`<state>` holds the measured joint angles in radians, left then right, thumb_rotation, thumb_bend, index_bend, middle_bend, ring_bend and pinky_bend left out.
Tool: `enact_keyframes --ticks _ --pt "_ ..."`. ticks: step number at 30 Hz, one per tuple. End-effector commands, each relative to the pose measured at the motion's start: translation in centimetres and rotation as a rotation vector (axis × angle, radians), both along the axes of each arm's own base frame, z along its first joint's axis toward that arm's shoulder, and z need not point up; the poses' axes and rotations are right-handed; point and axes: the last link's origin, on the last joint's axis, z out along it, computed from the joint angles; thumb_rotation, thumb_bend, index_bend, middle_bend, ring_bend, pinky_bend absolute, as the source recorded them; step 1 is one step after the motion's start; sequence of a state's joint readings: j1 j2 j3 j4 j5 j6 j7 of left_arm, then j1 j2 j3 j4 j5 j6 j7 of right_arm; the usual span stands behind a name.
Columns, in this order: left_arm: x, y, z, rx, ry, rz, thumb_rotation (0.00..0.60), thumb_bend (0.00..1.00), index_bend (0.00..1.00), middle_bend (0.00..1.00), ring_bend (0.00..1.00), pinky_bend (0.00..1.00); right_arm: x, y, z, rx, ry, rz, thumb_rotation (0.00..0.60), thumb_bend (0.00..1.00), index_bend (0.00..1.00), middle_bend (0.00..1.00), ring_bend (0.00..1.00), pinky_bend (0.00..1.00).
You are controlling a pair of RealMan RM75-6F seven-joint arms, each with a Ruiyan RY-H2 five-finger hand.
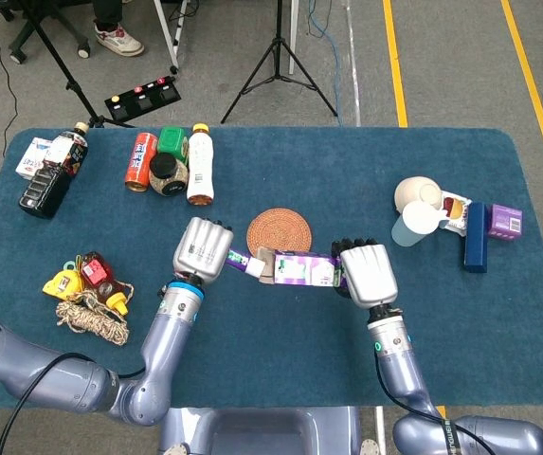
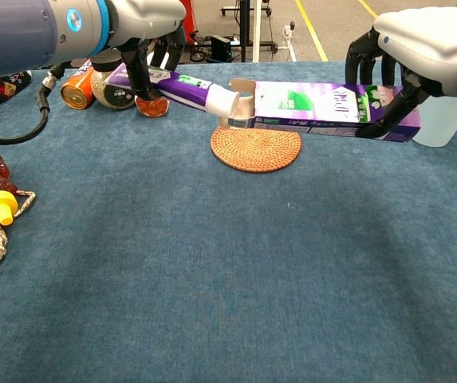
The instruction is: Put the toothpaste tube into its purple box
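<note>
Landmark: round woven coaster [image 2: 256, 148] lying flat on the blue tablecloth [image 2: 212, 279]; all places below are given against it.
Nearest left: coil of rope [image 1: 89, 315] with a yellow-capped bottle [image 1: 65, 281] and small red items, well to the left of the coaster and nearer the robot.
Left hand: left hand [image 2: 144, 32] is up off the cloth, left of the coaster, its fingers closed down around the flat tail end of the toothpaste tube [image 2: 182, 86].
Toothpaste tube: purple and white, held roughly level above the coaster's left edge, white cap end pointing right and sitting right at the open mouth of the purple box [image 2: 332, 106]; how far the cap is inside cannot be told.
Purple box: held roughly level above the coaster's near-right edge, open flaps facing left toward the tube.
Right hand: right hand [image 2: 419, 56] is right of the coaster, dark fingers [image 2: 388, 108] curled around the box's closed end, gripping it.
Right side: pale cup [image 1: 413, 226], white bowl [image 1: 418, 193], dark blue box [image 1: 477, 236] and a small purple carton [image 1: 505, 221], well right of the coaster.
Far left: row of bottles and cans [image 1: 169, 163] beyond the coaster, with a dark bottle [image 1: 53, 174] further left.
</note>
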<state>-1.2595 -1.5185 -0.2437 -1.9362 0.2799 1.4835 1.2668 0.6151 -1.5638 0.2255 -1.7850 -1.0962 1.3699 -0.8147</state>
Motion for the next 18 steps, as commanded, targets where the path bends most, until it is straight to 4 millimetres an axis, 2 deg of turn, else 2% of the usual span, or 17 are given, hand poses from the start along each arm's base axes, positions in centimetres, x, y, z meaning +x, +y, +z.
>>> enact_keyframes --ticks 1,18 --pt "0.5 0.0 -0.4 0.018 -0.001 0.001 0.6 0.36 0.57 0.5 0.48 0.76 0.1 0.2 -0.2 0.0 -0.003 -0.006 0.6 0.35 0.6 0.63 0.72 0.54" --pt "1.2 -0.4 -1.4 0.056 -0.071 -0.013 0.6 0.36 0.57 0.51 0.5 0.77 0.3 0.4 -0.4 -0.004 -0.031 -0.052 0.6 0.34 0.6 0.63 0.73 0.54"
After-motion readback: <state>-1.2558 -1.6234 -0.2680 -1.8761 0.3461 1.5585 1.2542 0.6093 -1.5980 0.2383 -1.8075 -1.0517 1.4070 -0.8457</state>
